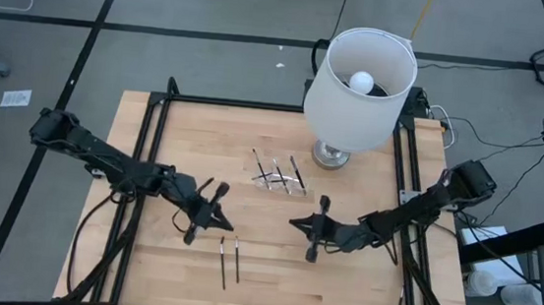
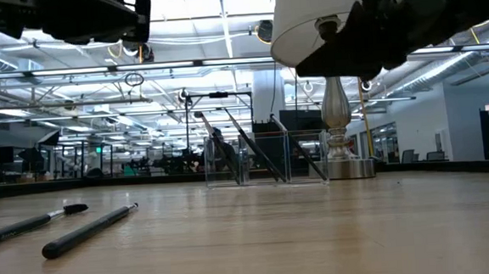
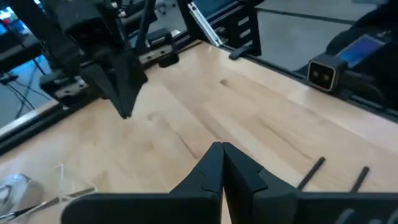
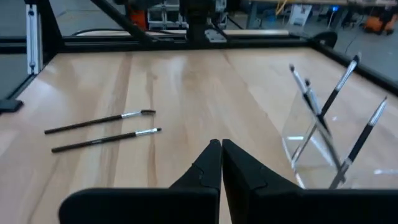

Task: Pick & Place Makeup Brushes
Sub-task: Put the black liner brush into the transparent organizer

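Observation:
Two makeup brushes (image 1: 222, 260) (image 1: 237, 258) lie flat side by side on the wooden table (image 1: 359, 289), near its front edge. They also show in the right wrist view as one brush (image 4: 99, 121) and a second brush (image 4: 106, 140). Several more brushes lean upright in a clear holder (image 1: 280, 176) (image 4: 323, 143) at the table's middle. My left gripper (image 1: 222, 205) (image 3: 221, 149) hovers shut, just behind and left of the lying brushes, holding nothing. My right gripper (image 1: 295, 222) (image 4: 221, 146) hovers shut to their right, in front of the holder, also holding nothing.
A lamp with a white shade (image 1: 360, 86) stands on a silver base (image 1: 331, 156) at the table's far right, just behind the holder. A black frame rail (image 1: 150, 132) runs along the table's sides. Bare wood lies between the two grippers and along the front edge.

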### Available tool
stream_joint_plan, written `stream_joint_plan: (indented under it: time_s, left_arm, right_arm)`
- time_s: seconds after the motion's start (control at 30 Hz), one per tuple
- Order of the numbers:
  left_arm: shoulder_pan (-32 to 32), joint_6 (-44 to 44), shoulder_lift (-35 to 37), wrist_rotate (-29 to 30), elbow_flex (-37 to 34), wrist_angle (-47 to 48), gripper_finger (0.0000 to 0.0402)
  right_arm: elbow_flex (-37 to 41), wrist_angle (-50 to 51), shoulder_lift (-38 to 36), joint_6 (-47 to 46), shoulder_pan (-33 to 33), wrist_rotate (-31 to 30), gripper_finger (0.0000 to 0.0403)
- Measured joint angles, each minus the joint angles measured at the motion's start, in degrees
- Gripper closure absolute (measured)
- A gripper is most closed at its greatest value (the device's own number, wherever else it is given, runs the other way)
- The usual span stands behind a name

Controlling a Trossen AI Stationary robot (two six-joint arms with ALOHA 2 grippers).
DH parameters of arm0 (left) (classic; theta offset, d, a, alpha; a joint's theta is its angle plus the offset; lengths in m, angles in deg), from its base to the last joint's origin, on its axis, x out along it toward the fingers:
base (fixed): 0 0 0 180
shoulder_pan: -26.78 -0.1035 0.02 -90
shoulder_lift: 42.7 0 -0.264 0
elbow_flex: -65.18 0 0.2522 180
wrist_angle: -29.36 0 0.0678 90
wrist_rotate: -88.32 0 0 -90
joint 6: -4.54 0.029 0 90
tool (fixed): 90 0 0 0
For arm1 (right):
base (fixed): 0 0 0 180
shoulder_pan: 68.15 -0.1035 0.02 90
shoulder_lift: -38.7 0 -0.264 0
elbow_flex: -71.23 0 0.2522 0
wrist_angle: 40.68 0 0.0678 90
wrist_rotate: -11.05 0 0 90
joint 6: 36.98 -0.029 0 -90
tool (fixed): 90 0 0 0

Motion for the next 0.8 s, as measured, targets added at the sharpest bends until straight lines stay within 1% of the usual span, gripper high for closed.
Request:
stream_joint_plan:
  time_s: [0.17, 0.27, 0.4, 0.53, 0.7, 0.8]
  left_arm:
    - [3.49, -2.24, -1.81, 3.44, 0.5, 3.76, 0.0398]
    - [4.91, -2.9, -4.07, 5.95, 0.58, 2.13, 0.0397]
    - [6.48, -7.61, -8.22, 8.17, 0.58, 0.22, 0.0398]
    - [9.3, -10.23, -11.82, 14.5, 0.56, 1.39, 0.0398]
    - [11.38, -12.67, -14.07, 14.58, 1.36, 1.76, 0.0395]
    - [11.92, -13.83, -15.0, 14.64, 1.87, 1.76, 0.0398]
  right_arm:
    - [-0.01, -0.07, -2.2, 4.0, 0.0, -0.13, 0.0403]
    - [-0.01, -0.19, -3.43, 6.71, 0.35, -0.13, 0.0403]
    - [-0.01, -0.35, -4.67, 7.99, 1.01, -0.2, 0.0403]
    - [-0.01, 0.05, -4.78, 8.22, 0.86, -0.13, 0.0403]
    - [-0.01, 0.97, -4.78, 8.56, 0.9, -0.15, 0.0403]
    - [0.01, 0.56, -4.78, 11.6, 1.03, -0.17, 0.0403]
